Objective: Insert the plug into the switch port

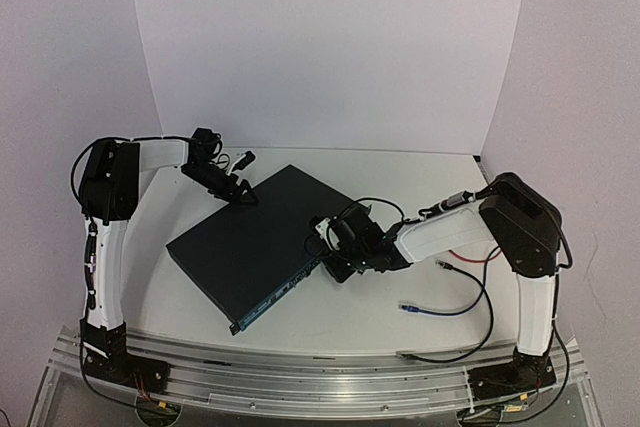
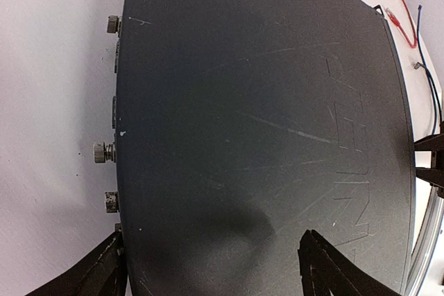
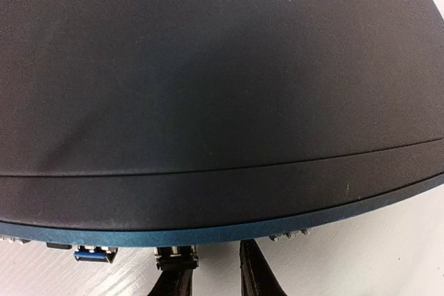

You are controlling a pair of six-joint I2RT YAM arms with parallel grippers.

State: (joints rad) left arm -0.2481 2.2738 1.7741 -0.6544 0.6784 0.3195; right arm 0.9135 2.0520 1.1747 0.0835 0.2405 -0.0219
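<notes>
From above, the large flat navy-black metal switch [image 1: 255,242] lies diagonally in the middle of the white desk [image 1: 420,172]. The left pincer [image 1: 238,192] is at its back-left edge and the right pincer [image 1: 325,252] at its socket face.

The left wrist view shows fingers [image 2: 104,268] spread wide, one beside the switch's edge and one over its top.

In the right wrist view the fingers [image 3: 253,272] stand narrowly apart by a small grey plug [image 3: 177,258] at the sockets. Whether they grip it cannot be told.

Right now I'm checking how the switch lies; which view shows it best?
Top external: the switch shows nearly whole, lying at a slant. Left wrist gives only its top and one edge with knobs; right wrist only its top and a blue-trimmed edge.
</notes>
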